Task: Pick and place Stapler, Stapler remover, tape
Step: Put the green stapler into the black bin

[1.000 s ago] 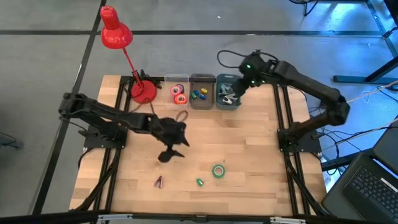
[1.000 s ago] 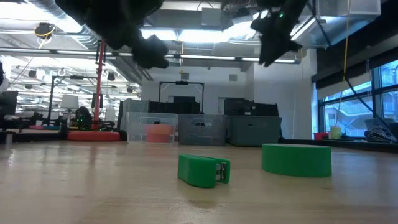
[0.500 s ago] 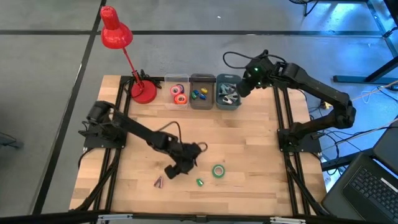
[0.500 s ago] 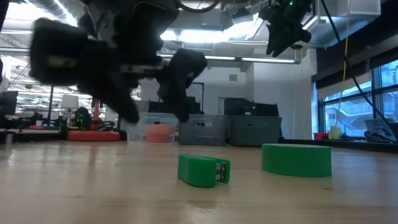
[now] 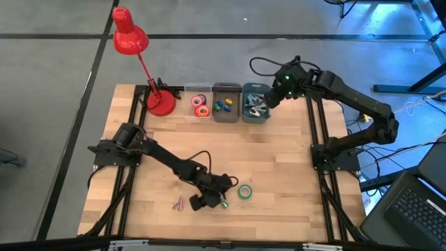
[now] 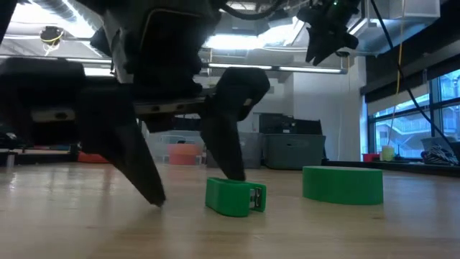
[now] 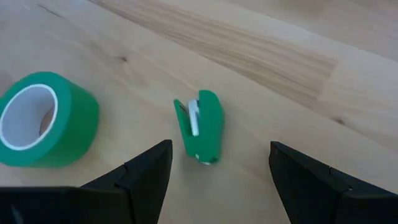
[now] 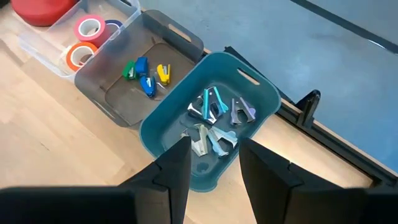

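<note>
We saw the left gripper (image 6: 190, 183), fingers spread wide, straddling the small green stapler (image 6: 235, 196) at the table's near edge, the green tape roll (image 6: 343, 184) just beside it, while the right gripper (image 5: 269, 104), slightly parted and empty, hung over the far teal bin (image 8: 186, 158).

Two dark jointed arms, black looping cables, wedge-shaped black fingers (image 7: 146, 177)

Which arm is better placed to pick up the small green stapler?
Left. The left gripper is open, low over the table, straddling the green stapler. The right gripper hangs over the blue bin, far away.
</note>
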